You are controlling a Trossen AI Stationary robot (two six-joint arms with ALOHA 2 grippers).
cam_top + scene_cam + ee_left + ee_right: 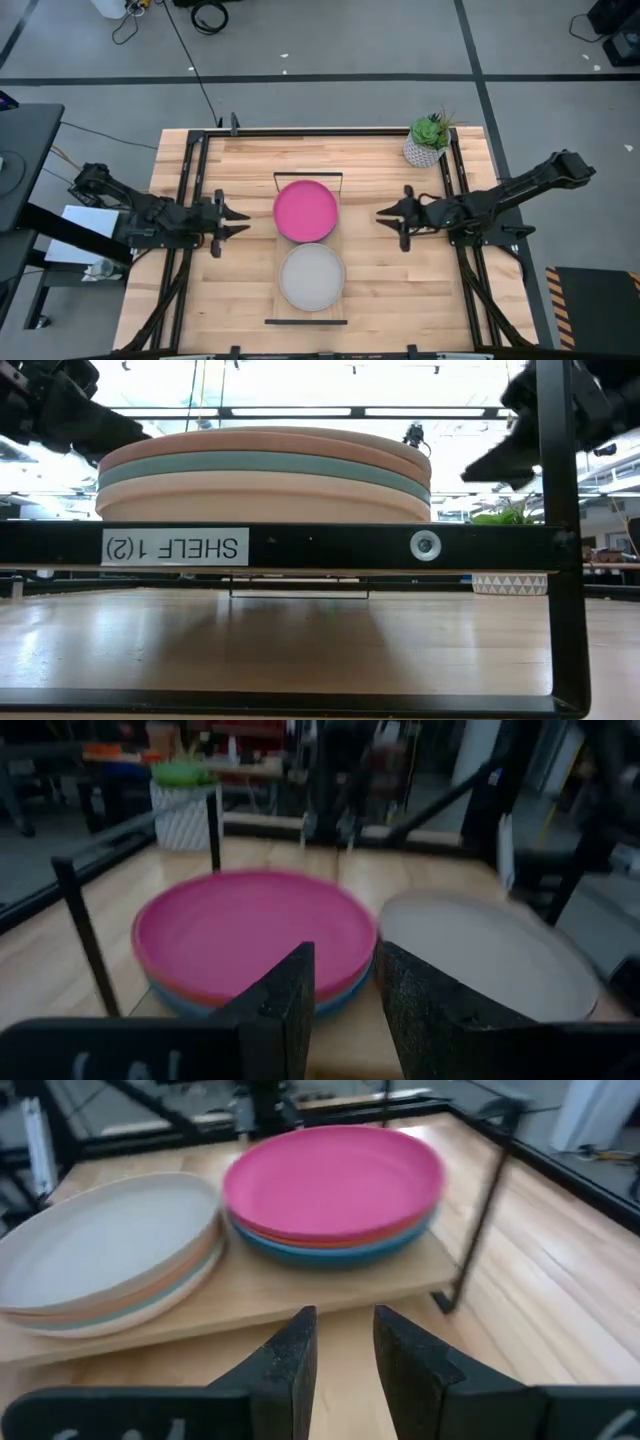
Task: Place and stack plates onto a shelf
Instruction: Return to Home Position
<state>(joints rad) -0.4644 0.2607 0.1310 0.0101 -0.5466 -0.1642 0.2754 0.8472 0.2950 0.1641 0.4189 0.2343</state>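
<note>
The shelf (338,246) is a light-wood board lying along the table's middle, with a black rail at each short end. Two plate stacks rest flat on it. The far stack is topped by the magenta plate (306,210), with orange-red and blue rims under it (330,1240). The near stack is topped by the grey plate (312,277), over peach, teal and cream-pink rims (265,470). My left gripper (240,220) (345,960) hovers open left of the shelf. My right gripper (382,213) (345,1320) hovers open right of it. Both point at the stacks.
A white pot with a green plant (427,140) stands at the table's far right corner. Black frame rails (185,230) (462,260) run along the table's left and right sides. Bare tabletop lies between each gripper and the shelf.
</note>
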